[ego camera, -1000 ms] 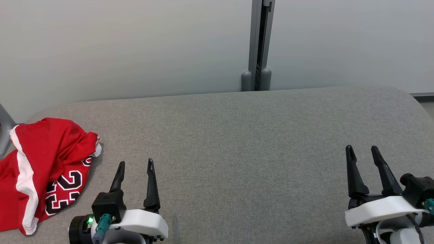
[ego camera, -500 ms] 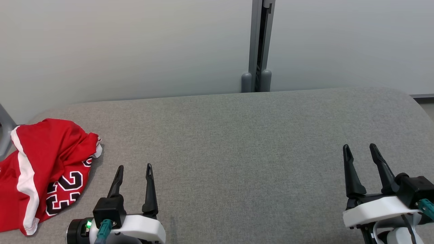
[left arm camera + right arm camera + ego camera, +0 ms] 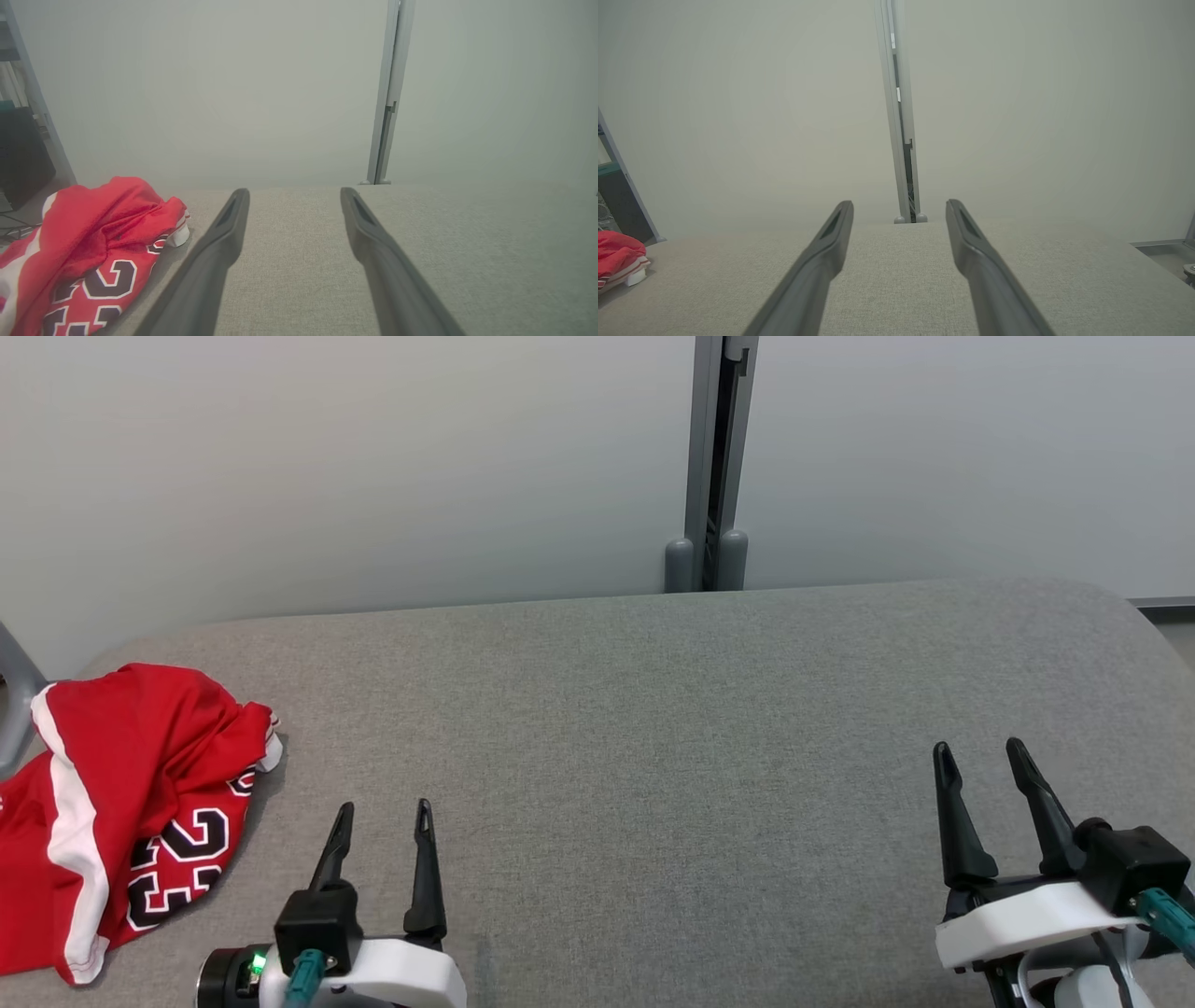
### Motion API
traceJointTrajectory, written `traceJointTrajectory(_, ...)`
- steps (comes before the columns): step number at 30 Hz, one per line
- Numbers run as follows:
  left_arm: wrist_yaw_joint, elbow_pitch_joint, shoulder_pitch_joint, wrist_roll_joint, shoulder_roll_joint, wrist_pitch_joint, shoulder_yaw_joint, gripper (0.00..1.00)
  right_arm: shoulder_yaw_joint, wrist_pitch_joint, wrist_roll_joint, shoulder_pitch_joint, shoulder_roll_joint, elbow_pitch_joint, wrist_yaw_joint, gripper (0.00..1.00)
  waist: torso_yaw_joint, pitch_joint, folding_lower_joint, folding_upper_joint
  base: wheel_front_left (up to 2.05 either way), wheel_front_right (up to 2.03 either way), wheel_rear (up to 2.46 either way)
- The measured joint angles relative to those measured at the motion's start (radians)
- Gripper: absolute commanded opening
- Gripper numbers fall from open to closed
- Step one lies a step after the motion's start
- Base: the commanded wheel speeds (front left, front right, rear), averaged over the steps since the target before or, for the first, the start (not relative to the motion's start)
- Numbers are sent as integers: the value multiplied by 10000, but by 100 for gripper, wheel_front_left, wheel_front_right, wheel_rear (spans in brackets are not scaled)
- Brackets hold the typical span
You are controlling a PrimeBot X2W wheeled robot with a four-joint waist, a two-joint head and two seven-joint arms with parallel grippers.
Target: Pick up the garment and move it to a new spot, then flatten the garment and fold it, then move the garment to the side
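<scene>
Though apart, garment (image 3: 121,803) beside left fingers (image 3: 427,873)

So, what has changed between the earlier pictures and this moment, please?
The left gripper drew back a little toward the robot's body, and the right gripper drifted slightly toward the robot's left. Nothing was gripped or released. Both grippers stayed open and empty, and the red garment stayed crumpled at the left end of the grey table, untouched.
</scene>
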Motion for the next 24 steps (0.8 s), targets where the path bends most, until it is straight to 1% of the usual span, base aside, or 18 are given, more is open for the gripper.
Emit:
traceJointTrajectory(3, 58, 84, 0, -347, 8, 0, 65, 100, 56, -2, 326, -12, -2, 178, 0, 100, 7, 33, 0, 0, 0, 0, 0)
traceJointTrajectory(6, 31, 153, -5, -353, 0, 0, 44, 100, 102, -13, 535, -40, -2, 280, 0, 100, 13, 81, 0, 0, 0, 0, 0)
traceJointTrajectory(24, -13, 257, -63, -523, 2, 0, -4, 100, 86, -13, 673, -108, -2, 353, 0, 100, 96, 175, 0, 0, 0, 0, 0)
